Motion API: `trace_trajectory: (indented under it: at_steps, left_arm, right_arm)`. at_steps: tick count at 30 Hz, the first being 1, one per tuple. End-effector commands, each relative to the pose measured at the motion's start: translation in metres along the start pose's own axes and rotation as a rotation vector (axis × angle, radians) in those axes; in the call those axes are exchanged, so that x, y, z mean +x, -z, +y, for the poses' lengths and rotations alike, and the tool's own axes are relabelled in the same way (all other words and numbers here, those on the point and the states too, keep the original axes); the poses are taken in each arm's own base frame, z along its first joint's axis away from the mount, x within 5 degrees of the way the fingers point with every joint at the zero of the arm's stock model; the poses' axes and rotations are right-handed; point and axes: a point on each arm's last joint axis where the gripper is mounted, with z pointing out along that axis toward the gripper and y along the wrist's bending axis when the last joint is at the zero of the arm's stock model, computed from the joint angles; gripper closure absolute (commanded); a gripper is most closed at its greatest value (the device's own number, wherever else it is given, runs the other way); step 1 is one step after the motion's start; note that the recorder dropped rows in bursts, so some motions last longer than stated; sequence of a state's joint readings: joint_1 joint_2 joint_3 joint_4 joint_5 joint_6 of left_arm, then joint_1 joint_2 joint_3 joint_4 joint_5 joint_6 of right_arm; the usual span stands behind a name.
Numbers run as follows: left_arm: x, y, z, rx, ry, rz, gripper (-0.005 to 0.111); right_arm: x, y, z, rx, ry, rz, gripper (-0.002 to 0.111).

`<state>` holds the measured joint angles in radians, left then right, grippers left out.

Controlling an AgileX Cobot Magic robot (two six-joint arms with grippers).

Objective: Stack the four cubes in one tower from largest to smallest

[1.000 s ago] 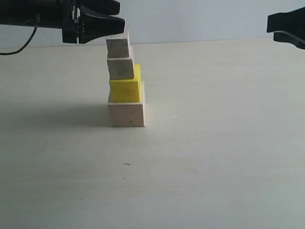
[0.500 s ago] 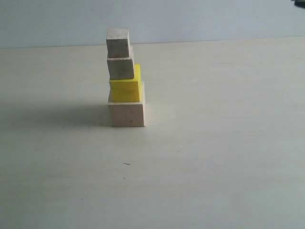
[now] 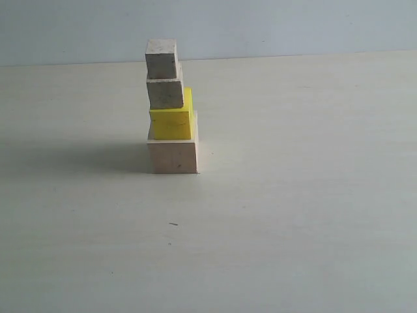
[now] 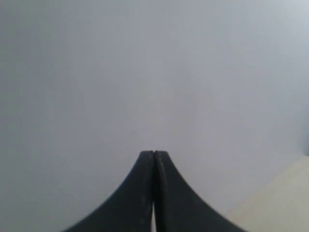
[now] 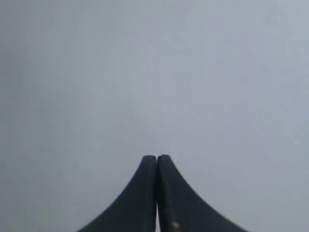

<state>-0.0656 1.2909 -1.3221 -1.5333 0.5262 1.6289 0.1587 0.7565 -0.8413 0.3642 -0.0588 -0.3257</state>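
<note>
In the exterior view the tower stands left of centre on the table. Its base is the largest pale wood cube (image 3: 172, 155). On that rests the yellow cube (image 3: 172, 122), then a smaller pale wood cube (image 3: 165, 92), then the smallest cube (image 3: 161, 59) on top. The upper cubes sit shifted toward the left side of the stack. Neither arm shows in the exterior view. My left gripper (image 4: 153, 153) is shut with nothing in it and faces a blank wall. My right gripper (image 5: 157, 157) is shut too, also empty.
The pale table (image 3: 293, 195) stretches around the tower, with a grey wall (image 3: 293, 26) behind it. A corner of the table (image 4: 289, 198) shows at the edge of the left wrist view.
One second ago the left gripper was beside the top cube and the right gripper at the upper right edge. Both have since left the exterior view. The tower has not moved.
</note>
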Motion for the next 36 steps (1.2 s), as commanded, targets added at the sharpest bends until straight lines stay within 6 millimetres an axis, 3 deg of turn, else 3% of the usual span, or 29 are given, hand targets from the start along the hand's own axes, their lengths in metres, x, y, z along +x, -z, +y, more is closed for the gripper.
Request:
trace_trajectory:
  at_steps: [1, 8, 15, 29, 36]
  left_arm:
    - [-0.023, 0.039, -0.004, -0.175, -0.034, -0.066, 0.107]
    - [-0.041, 0.1, -0.024, -0.313, -0.061, -0.156, 0.107]
    - [-0.056, 0.158, -0.035, -0.538, -0.101, -0.252, 0.107]
    - [0.014, 0.224, -0.064, -0.678, 0.013, -0.258, 0.107]
    - [0.035, 0.248, -0.08, -0.683, 0.005, -0.299, 0.107]
  right_arm:
    - [-0.047, 0.018, -0.002, 0.043, 0.14, -0.223, 0.108]
    - [-0.102, 0.045, 0.0, 0.054, 0.156, -0.407, 0.108]
    - [-0.12, 0.07, 0.004, 0.013, 0.207, -0.398, 0.108]
    - [-0.111, 0.148, 0.012, -0.089, 0.313, -0.249, 0.108]
    - [-0.111, 0.198, 0.007, -0.034, 0.316, -0.299, 0.108]
